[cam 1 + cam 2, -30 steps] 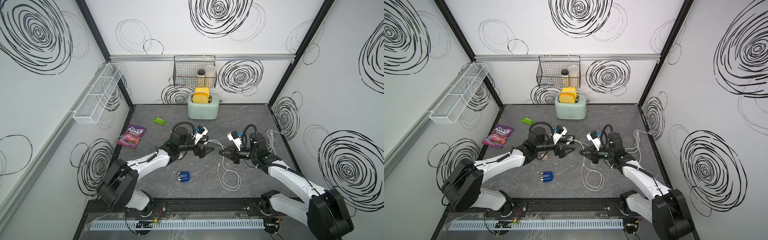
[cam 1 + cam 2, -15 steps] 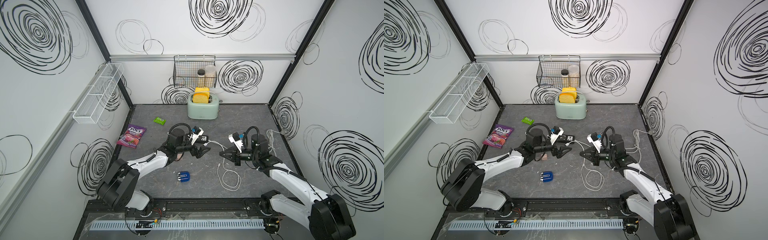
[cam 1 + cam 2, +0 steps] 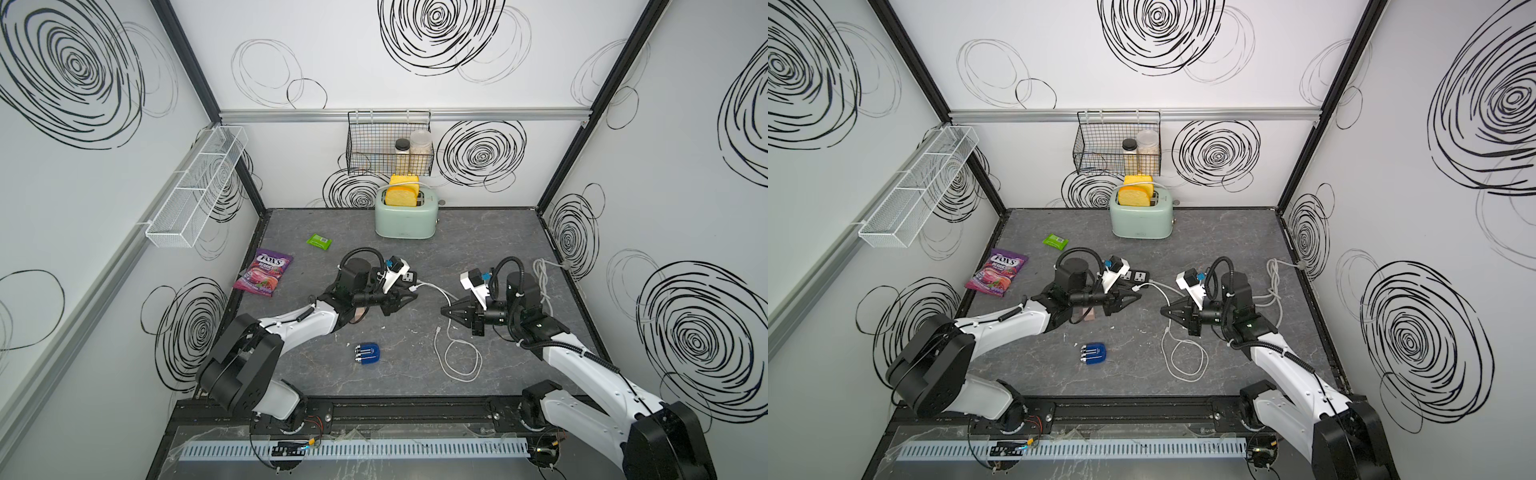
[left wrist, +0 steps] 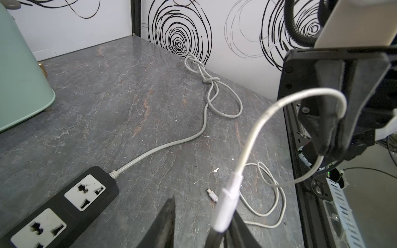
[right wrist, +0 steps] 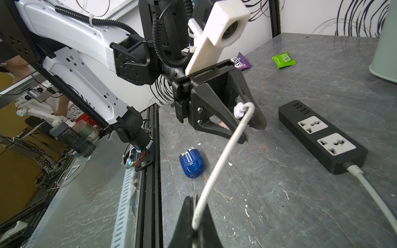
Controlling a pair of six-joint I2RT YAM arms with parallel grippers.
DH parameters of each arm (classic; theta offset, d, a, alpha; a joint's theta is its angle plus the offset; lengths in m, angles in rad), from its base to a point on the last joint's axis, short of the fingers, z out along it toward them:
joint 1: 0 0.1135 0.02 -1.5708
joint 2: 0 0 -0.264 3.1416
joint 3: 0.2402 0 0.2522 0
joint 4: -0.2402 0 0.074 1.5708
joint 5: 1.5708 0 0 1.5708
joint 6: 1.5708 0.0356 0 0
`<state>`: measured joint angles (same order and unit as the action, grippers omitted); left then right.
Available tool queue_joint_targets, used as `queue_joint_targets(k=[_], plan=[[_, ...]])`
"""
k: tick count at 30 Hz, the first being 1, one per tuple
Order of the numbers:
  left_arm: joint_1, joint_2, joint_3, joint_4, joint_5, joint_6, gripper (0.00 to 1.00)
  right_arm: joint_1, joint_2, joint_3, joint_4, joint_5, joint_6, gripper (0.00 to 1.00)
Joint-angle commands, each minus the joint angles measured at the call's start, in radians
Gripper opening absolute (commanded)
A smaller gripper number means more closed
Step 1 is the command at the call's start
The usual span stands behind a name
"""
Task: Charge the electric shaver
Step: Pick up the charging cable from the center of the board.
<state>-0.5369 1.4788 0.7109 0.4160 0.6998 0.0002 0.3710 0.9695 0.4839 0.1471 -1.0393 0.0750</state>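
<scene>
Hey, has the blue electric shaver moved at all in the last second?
No. In both top views the electric shaver lies where it lay, no nearer the front rail or the mint toaster than before.

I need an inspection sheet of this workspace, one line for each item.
Surface: grey marbled tabletop, small white specks.
Job's things: electric shaver lies free near the front edge, nothing plugged into it.
Clutter: candy bag, green packet, toaster with yellow slices.
Grippers: left gripper around the white plug, grip uncertain; right gripper shut on the white cable.
Cables: white cable loops on the tabletop; power strip, its cord knotted.
Surroundings: wire basket with two jars, white mesh shelf.
</scene>
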Motion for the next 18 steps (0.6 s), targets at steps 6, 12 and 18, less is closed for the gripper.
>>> queue_joint_targets(k=[6, 12, 18], plan=[[-0.005, -0.038, 0.020, -0.024, 0.037, 0.022, 0.72, 0.007, -0.018, 0.000, -0.033, 0.026, -0.062, 0.00], [0.023, -0.054, 0.000, 0.037, 0.099, -0.042, 0.78, 0.008, -0.023, -0.014, -0.027, 0.039, -0.073, 0.00], [0.007, -0.026, 0.041, -0.038, 0.143, -0.006, 0.54, 0.012, -0.025, -0.017, -0.012, 0.047, -0.073, 0.00]])
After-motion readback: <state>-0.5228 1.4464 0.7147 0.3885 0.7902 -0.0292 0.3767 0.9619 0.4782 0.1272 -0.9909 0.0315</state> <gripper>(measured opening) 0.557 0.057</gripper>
